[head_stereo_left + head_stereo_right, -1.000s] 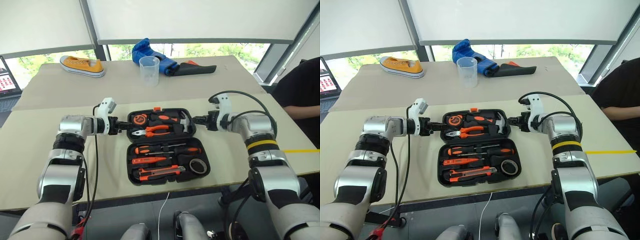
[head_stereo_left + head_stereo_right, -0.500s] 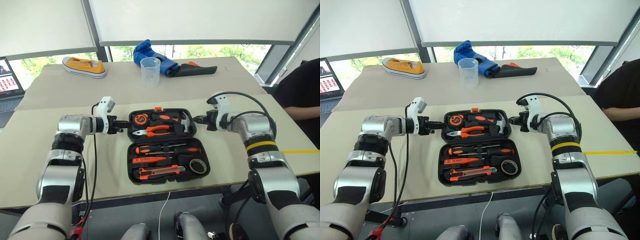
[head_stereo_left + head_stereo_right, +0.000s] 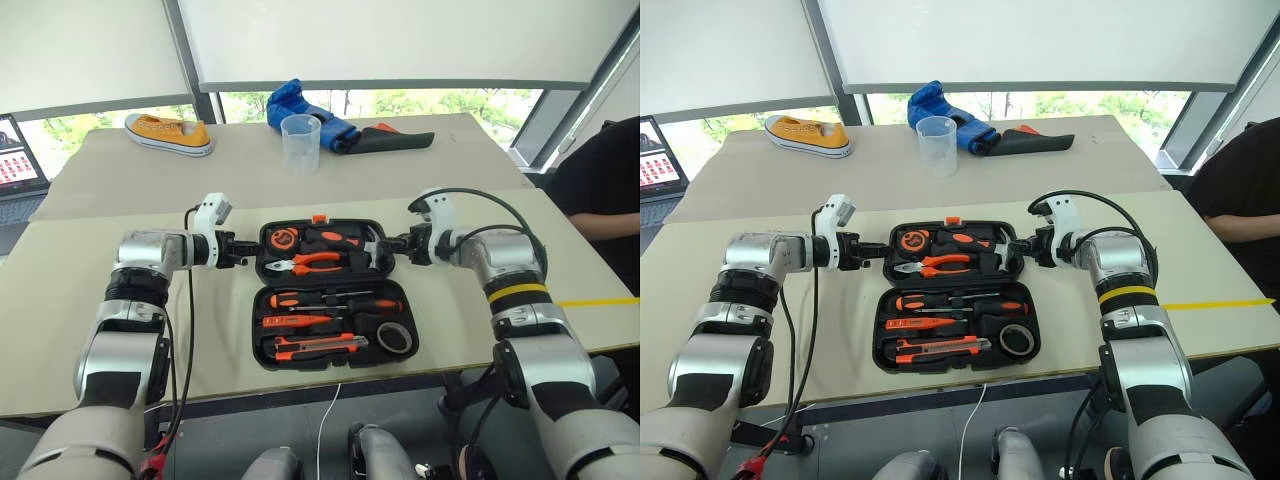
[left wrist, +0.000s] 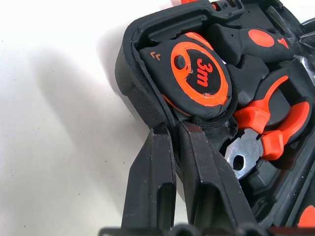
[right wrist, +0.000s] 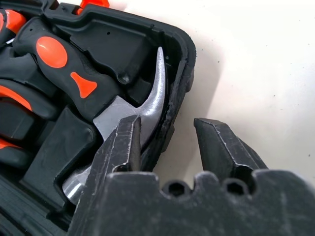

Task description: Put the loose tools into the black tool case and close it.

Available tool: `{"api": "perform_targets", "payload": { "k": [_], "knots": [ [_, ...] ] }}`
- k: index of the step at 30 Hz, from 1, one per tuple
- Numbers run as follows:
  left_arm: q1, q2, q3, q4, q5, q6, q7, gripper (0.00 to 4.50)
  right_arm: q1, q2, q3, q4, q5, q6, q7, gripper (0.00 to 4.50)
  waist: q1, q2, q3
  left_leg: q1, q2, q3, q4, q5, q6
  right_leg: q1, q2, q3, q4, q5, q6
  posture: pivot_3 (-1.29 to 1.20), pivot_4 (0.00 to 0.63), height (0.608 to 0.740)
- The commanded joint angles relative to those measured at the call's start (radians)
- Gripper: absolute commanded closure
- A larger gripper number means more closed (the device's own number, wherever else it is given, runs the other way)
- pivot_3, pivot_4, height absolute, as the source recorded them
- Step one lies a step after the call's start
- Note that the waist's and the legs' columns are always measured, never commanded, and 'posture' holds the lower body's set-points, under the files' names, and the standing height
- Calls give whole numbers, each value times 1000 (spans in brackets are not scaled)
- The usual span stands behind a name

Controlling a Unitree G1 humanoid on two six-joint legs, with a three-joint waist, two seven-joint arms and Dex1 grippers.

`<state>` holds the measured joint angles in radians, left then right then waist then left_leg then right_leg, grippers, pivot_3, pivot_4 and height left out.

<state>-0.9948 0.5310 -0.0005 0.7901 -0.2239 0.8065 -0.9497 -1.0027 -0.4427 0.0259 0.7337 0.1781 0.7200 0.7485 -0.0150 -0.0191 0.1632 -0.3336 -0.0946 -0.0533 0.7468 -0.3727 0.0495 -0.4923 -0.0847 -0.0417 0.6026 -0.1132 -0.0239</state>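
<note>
The black tool case [image 3: 259, 330] lies open on the table. Its near half holds two long screwdrivers [image 3: 335, 298], a slim orange screwdriver [image 3: 298, 320], a utility knife [image 3: 318, 345] and a dark tape roll [image 3: 397, 338]. A tape measure [image 4: 197, 73], pliers [image 4: 266, 128] and a hammer [image 5: 147, 103] fill the far half. My left gripper [image 3: 243, 254] is shut on the far half's left rim [image 4: 147, 105]. At the right rim [image 5: 178, 73] my right gripper [image 3: 385, 246] straddles the edge with its jaws apart, one finger [image 5: 123, 142] over the hammer and the other finger [image 5: 221, 142] outside.
A clear plastic cup [image 3: 300, 143] stands behind the case. Farther back lie a yellow shoe [image 3: 167, 132], a blue cloth [image 3: 305, 103] and a dark pouch [image 3: 392, 138]. A laptop [image 3: 15, 155] sits at the far left. A person in black [image 3: 600, 180] is at the right.
My right gripper has edged inward onto the case's right rim. My left gripper has stayed at the left rim. The case has hardly shifted.
</note>
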Motion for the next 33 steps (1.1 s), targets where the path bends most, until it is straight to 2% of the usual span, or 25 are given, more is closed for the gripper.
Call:
{"api": "perform_targets", "payload": {
  "k": [1,2,4,7,12,18,25,28,29,33],
  "knots": [
    [19,-4,-14,-13,14,-14,0,4500,3,-3,-13,-17,1,-8,1,4260,0,0,0,0,0,0,0,0,0,0,0,0,0,0,0,0,150,724],
    [20,-4,-13,-15,13,-16,1,4500,0,3,-23,-21,9,-5,-2,4482,-1,0,0,0,0,0,0,0,0,0,0,0,0,0,0,0,150,724],
    [24,-6,-8,-24,12,-33,2,4500,-4,15,-39,-31,21,-13,-9,4482,-1,0,0,0,0,0,0,0,0,1,0,0,0,0,0,0,150,724],
    [50,-20,7,-70,44,-271,62,4500,-4,39,-74,-85,18,-156,-57,4482,-1,0,0,1,0,0,0,0,0,1,0,1,0,0,0,0,150,724],
    [61,-40,45,-144,36,-509,79,4500,34,54,-141,-247,53,-219,-116,4482,1,0,0,-3,0,1,0,3,-5,-2,1,0,-7,6,-3,0,150,724],
    [171,-46,66,-351,-9,-593,43,4500,228,22,-158,-539,58,-269,-110,4482,0,0,0,-5,3,0,-2,3,-4,-3,4,0,-7,6,-4,0,150,724],
    [400,-19,66,-639,-15,-589,68,4500,490,-28,-116,-767,-13,-450,-103,4482,4,0,0,-2,3,1,-9,2,-2,-4,7,0,-10,6,-3,0,150,724],
    [562,-12,96,-786,-9,-579,130,4500,662,-68,-102,-890,-9,-539,-49,4482,7,0,0,1,3,1,-11,2,-3,-1,7,1,-10,6,-3,0,150,724],
    [604,-7,102,-824,-9,-574,140,4500,695,-78,-104,-917,-1,-536,-44,4146,7,0,-1,3,3,1,-11,2,-3,0,8,1,-10,6,-3,0,150,724],
    [767,45,154,-990,-64,-493,136,3123,826,-161,-133,-1052,50,-490,16,2931,4,0,-1,14,4,3,-17,2,-3,11,9,4,-15,4,-2,0,150,724]
  ]
}}
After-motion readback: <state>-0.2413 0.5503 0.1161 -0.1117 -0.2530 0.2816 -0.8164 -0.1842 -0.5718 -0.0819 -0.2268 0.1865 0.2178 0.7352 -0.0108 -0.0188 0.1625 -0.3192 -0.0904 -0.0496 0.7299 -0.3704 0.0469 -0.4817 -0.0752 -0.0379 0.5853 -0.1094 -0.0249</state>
